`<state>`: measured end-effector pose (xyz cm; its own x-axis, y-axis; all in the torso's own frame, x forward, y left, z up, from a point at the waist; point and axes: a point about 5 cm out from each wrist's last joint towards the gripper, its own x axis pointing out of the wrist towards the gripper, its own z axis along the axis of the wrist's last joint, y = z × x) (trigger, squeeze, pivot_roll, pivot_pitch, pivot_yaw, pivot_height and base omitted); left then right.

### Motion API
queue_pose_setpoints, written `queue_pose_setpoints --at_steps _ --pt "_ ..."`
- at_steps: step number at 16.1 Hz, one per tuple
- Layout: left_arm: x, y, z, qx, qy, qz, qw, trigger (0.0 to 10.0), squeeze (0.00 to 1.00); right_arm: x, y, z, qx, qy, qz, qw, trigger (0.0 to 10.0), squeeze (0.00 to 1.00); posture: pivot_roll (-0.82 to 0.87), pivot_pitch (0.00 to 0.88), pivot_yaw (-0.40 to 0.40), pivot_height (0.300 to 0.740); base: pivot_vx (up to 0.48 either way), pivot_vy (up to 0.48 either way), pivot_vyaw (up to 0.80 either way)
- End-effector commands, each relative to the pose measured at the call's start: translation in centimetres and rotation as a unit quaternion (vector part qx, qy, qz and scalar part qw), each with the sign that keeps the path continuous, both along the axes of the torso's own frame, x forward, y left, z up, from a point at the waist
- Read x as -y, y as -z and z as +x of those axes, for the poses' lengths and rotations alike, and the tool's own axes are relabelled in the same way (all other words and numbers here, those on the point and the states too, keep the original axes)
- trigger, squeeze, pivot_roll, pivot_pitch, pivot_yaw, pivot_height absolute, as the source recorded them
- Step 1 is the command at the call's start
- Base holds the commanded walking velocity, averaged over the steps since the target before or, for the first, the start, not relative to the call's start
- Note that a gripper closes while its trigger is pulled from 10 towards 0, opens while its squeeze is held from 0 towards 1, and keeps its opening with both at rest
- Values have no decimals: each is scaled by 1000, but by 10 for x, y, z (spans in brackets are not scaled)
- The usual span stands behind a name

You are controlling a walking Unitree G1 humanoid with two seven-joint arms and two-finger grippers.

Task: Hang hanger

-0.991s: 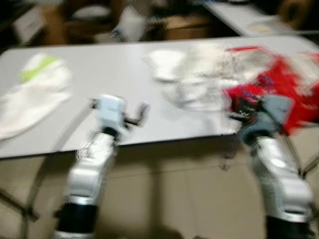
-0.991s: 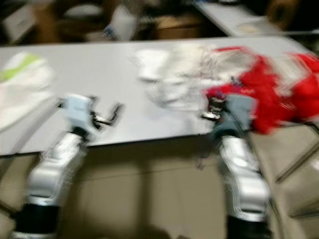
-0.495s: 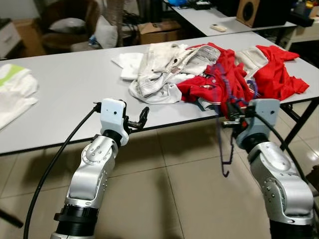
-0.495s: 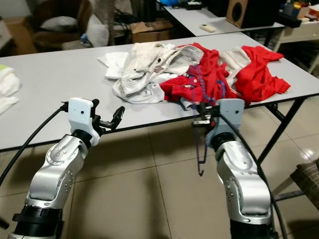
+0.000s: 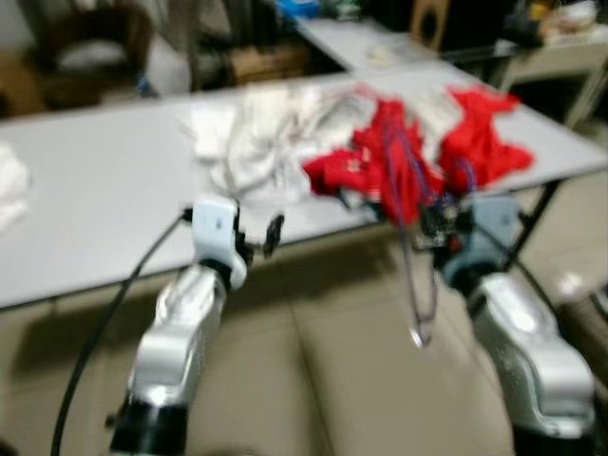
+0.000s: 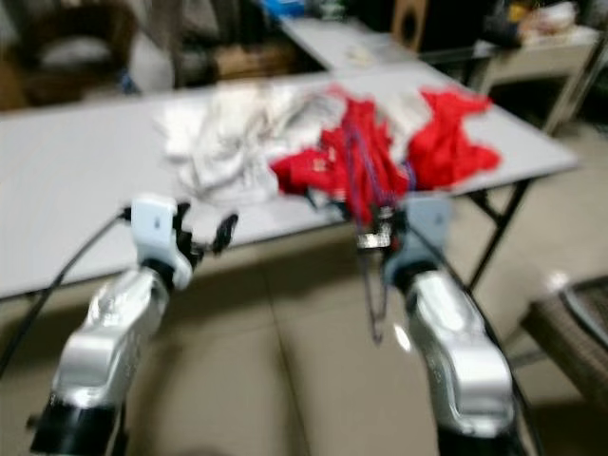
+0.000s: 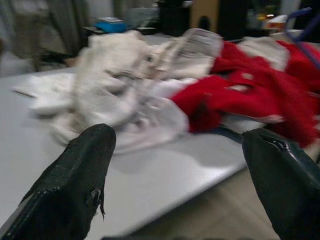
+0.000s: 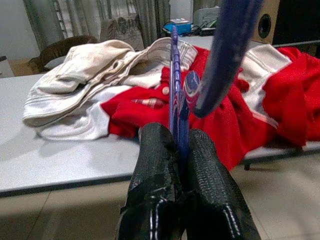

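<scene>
Right claw (image 8: 181, 150) is clamped on the blue hanger (image 8: 175, 75) just off the counter's (image 5: 95, 190) front edge, before red clothes (image 5: 399, 161); left claw (image 7: 175, 165) is spread apart, empty

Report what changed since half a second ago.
Mostly the camera shifted, so the whole scene slid left and blurred. The right hand stays shut on the blue hanger, which hangs below the table edge. The left hand stays open and empty. The clothes lie as before.

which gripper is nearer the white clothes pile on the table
Left. The left gripper hovers at the table edge just below the white clothes; the right gripper, shut on the blue hanger, sits by the red clothes.
</scene>
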<state>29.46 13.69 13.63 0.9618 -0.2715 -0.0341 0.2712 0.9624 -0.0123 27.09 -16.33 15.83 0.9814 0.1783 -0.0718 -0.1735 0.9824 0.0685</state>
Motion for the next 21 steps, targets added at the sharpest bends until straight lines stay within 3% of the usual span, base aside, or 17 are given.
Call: queue_pose_setpoints --at_steps 1,9,13,14,16,18,19,20,21 --pt "-10 -3 4 5 -22 10 1000 10000 357 -8 -6 3 16 -20 -5 1000 10000 0 -120 0 26 740 349 0 0" --pt "-13 -2 7 9 -26 41 999 10000 349 -9 -6 2 23 -40 -18 999 10000 0 -113 5 39 740 354 0 0" --pt "-31 1 8 8 -66 76 995 10000 353 -13 -5 -2 26 -65 -26 997 10000 0 -123 0 41 740 351 0 0" --pt "-36 0 10 12 -73 99 992 10000 345 -18 -6 -1 28 -86 -63 994 10000 0 -111 12 46 740 337 0 0" --pt "-36 -3 10 16 -69 101 992 10000 341 -20 -7 -1 35 -97 -85 991 10000 0 -107 13 45 740 319 0 800" --pt "-39 0 5 12 -50 111 992 10000 290 -21 -8 -1 45 -89 -56 993 10000 0 -111 0 35 740 0 0 238" --pt "-40 3 4 12 -40 129 991 10000 188 -21 -10 -1 47 -90 -44 994 10000 0 -114 0 33 740 0 0 0" --pt "-40 5 5 10 -28 158 987 10000 0 -21 -11 0 50 -92 -46 993 10000 0 -113 0 33 740 0 0 0" --pt "-40 9 6 7 -19 197 980 10000 0 -20 -13 3 53 -91 -51 993 10000 0 -107 6 40 740 0 0 0"
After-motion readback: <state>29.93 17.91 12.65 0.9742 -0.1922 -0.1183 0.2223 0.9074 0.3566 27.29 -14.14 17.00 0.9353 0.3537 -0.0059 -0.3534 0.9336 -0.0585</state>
